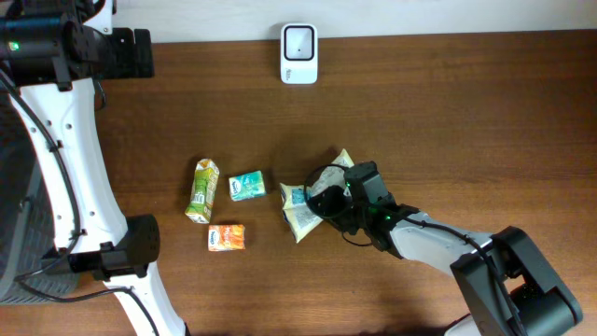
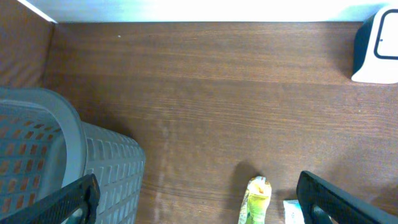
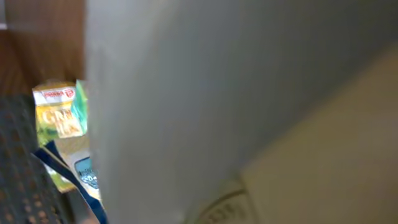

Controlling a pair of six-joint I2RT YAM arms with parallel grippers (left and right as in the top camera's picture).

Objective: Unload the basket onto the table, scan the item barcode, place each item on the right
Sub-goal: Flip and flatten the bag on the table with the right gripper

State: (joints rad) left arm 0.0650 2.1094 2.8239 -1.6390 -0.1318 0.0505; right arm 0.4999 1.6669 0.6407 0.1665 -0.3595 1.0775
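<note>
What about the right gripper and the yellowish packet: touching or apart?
Cannot tell. Overhead, the right gripper overlaps the yellowish packet, hiding where they would meet; the right wrist view is mostly a blurred close surface, showing neither contact nor gap.

Green carton (image 1: 201, 190) lying flat on the wooden desk (image 1: 448, 112). Teal box (image 1: 247, 186) just right of it, orange box (image 1: 227, 237) just below. Grey mesh basket (image 2: 93, 162) off to its left.

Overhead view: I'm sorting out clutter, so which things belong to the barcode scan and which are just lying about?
In the job: packet, right gripper at it, scanner.
Lying about for now: green carton, teal carton, orange carton, basket.
</note>
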